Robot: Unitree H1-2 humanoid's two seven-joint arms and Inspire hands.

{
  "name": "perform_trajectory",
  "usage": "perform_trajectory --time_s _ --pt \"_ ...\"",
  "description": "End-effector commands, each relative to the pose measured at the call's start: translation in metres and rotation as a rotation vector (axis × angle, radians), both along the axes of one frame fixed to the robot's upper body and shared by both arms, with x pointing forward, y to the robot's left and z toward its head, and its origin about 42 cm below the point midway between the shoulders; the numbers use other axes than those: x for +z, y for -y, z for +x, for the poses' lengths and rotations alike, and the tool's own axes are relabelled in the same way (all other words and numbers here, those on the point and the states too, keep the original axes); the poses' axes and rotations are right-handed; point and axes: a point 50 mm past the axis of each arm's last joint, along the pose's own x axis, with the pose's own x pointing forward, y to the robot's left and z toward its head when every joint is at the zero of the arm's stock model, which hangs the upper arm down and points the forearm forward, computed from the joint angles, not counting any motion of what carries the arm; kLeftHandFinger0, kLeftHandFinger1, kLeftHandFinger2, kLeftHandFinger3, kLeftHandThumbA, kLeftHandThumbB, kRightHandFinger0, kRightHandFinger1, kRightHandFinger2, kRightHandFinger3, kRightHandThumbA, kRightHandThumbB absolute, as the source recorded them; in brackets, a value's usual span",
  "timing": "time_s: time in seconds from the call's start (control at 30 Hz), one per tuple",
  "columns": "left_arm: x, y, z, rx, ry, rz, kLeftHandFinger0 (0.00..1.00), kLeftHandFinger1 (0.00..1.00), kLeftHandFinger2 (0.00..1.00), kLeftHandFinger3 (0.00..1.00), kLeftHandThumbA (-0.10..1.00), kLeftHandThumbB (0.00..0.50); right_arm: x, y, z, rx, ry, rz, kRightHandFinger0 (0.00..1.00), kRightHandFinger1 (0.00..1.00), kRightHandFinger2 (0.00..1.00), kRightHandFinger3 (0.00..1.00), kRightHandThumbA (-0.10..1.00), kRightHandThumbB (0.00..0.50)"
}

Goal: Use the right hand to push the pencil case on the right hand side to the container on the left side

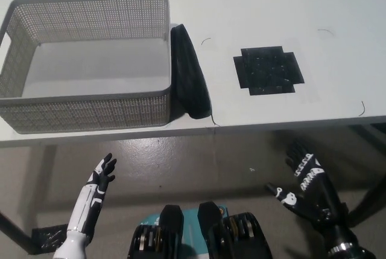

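One black pencil case [190, 72] lies on the white bench [253, 5], long and narrow, pressed lengthwise against the right wall of the grey mesh container [84, 111]. Its near end reaches close to the front edge of the bench, just past the front right corner of the container, and a thin cord trails from that end toward the edge. The container stands on the left part of the bench, open on top, with nothing visible inside but its pale floor. To the right of the pencil case, apart from it, a black cross-shaped patch [269, 70] lies flat on the bench surface.

Both hands are below the bench edge, over the grey floor, and touch nothing. The black right hand [306, 188] is at the lower right, palm down, fingers spread apart and holding nothing, well away from the pencil case. The white left hand [103, 174] rests at the lower left, fingers extended and slightly apart, likewise empty. A small dark patch [47, 236] lies on the floor near the left forearm.
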Motion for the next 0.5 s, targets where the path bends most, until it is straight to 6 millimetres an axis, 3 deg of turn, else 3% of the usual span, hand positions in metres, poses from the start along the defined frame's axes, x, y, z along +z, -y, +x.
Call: perform_trajectory --time_s 0.0,0.17,0.47 --pt "0.0138 -0.0086 0.0094 0.003 0.072 -0.006 1.0 1.0 1.0 1.0 1.0 0.285 0.0097 -0.0101 0.0172 0.02 0.077 0.01 1.0 1.0 1.0 1.0 1.0 0.162" --pt "0.0157 -0.01 0.0124 0.003 0.077 -0.005 1.0 1.0 1.0 1.0 1.0 0.285 0.0059 -0.0104 0.0228 0.015 0.056 0.009 1.0 1.0 1.0 1.0 1.0 0.131" --pt "0.016 -0.0138 0.0153 0.014 0.075 -0.004 1.0 1.0 1.0 1.0 1.0 0.285 0.0092 -0.0062 0.0261 0.002 0.07 0.014 1.0 1.0 1.0 1.0 1.0 0.15"
